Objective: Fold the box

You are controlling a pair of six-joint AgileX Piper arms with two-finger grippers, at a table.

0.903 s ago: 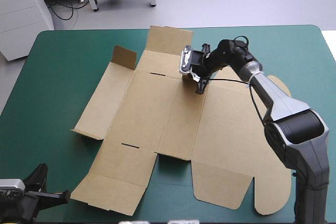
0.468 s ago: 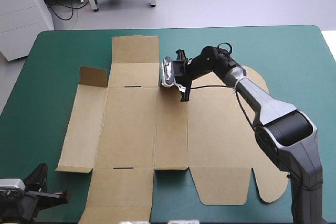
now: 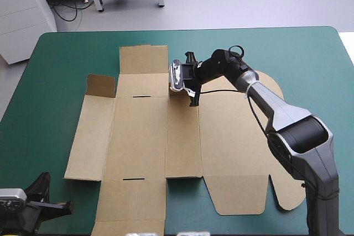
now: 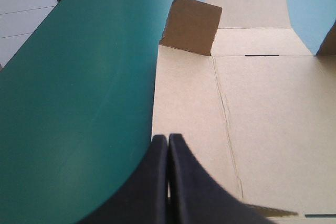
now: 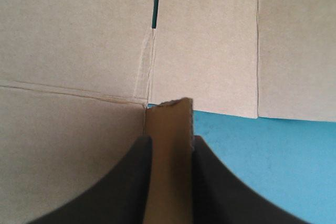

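Cardboard lies spread almost wholly flat in the high view: the box [image 3: 149, 131] reaches from upper centre down to the bottom edge of the frame, resting on the teal-green surface [image 3: 66, 59]. Only two small flaps stand up, a corner flap [image 3: 101, 85] at the sheet's upper left and one at the right gripper. The right gripper [image 3: 183, 85], reaching in from the right, sits at the sheet's far edge just above centre, its black fingers slightly open around a narrow tab of board. No wall looks raised or tucked, so I judge the folding barely begun, with nearly every crease left to work. Bare cover shows along the left, the upper left and the upper right of the frame, leaving room to shift the sheet; at the bottom edge there is little. In the left wrist view the left gripper [image 4: 168, 141] has its fingers pressed together in one arch, holding nothing, with the box's near panel directly ahead of it and the corner flap [image 4: 190, 24] upright farther on. In the right wrist view the tab [image 5: 169, 129] stands between the nearly closed fingers, flat creased panels and a dark slot [image 5: 155, 1] lie ahead, and bare cover shows beside the sheet.
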